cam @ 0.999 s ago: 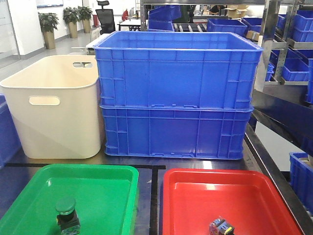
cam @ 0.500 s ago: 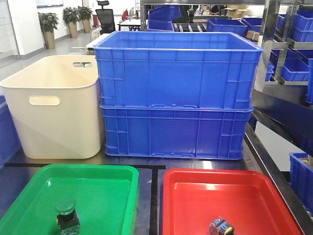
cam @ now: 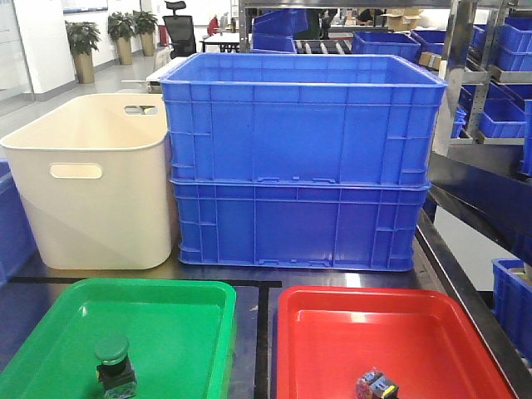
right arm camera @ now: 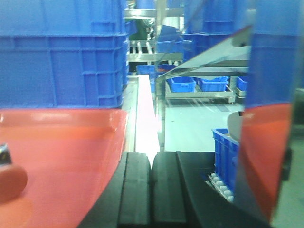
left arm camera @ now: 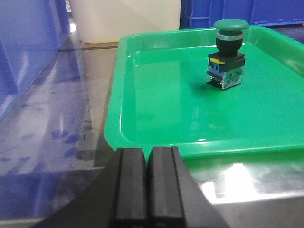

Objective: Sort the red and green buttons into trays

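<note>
The green-capped button (cam: 112,363) stands upright in the bright green tray (cam: 191,307); it also shows in the left wrist view (left arm camera: 228,52) inside the green tray (left arm camera: 142,137). The dark button with reddish and yellow bits (cam: 376,386) lies in the bright red tray (cam: 332,332). My left gripper (left arm camera: 146,156) is shut and empty, low over the table just outside the green tray's near rim. My right gripper (right arm camera: 152,161) is shut and empty beside the red tray's (right arm camera: 71,142) right edge. A blurred reddish object (right arm camera: 9,183) sits at that view's left edge.
Two stacked deep blue crates (cam: 299,158) stand behind the trays, with a cream tub (cam: 91,183) to their left. A blue crate edge (cam: 12,224) is at the far left. Racks with blue bins (cam: 499,108) stand to the right, past the table edge.
</note>
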`<state>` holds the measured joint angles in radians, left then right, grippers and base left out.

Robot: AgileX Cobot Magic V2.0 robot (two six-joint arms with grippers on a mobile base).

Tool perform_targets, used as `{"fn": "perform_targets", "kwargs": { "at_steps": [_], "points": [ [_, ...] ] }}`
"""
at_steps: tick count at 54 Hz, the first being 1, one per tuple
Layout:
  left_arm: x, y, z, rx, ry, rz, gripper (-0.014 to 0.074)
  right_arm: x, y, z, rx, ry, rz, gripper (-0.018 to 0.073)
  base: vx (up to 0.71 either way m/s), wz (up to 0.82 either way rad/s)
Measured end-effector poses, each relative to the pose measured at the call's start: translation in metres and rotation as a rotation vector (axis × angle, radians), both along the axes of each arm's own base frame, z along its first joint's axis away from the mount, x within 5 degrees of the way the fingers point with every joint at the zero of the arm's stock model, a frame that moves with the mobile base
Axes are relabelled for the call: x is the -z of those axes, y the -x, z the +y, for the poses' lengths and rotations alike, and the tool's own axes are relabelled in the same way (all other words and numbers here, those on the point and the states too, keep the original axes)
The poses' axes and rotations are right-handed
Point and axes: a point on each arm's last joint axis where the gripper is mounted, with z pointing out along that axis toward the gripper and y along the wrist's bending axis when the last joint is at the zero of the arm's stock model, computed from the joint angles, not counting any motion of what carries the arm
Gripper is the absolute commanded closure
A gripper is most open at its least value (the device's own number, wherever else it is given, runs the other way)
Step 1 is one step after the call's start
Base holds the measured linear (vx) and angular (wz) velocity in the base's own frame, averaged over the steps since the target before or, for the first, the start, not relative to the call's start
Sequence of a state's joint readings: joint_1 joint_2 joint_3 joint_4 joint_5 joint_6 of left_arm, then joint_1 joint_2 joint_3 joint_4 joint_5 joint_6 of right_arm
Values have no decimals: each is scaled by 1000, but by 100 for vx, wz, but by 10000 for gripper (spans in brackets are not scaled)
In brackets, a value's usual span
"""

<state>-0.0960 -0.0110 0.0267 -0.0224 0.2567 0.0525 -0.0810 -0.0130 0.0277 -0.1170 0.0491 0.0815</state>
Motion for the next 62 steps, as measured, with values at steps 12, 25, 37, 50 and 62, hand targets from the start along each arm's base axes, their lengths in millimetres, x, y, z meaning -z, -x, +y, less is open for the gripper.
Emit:
{"fn": "perform_targets", "kwargs": {
  "at_steps": [12, 25, 37, 50, 62],
  "points": [
    [0, 0, 0, 0, 0, 0, 602, 2, 0, 3, -61, 10, 27, 568, 0, 0],
    [0, 0, 0, 0, 0, 0, 602, 4, 0, 3, -63, 11, 39, 568, 0, 0],
    [0, 0, 0, 0, 0, 0, 602, 4, 0, 3, -63, 11, 42, 568, 0, 0],
    [0, 0, 0, 0, 0, 0, 602, 4, 0, 3, -63, 11, 42, 568, 0, 0],
    [0, 0, 0, 0, 0, 0, 602, 4, 0, 3, -63, 11, 42, 568, 0, 0]
  ]
}}
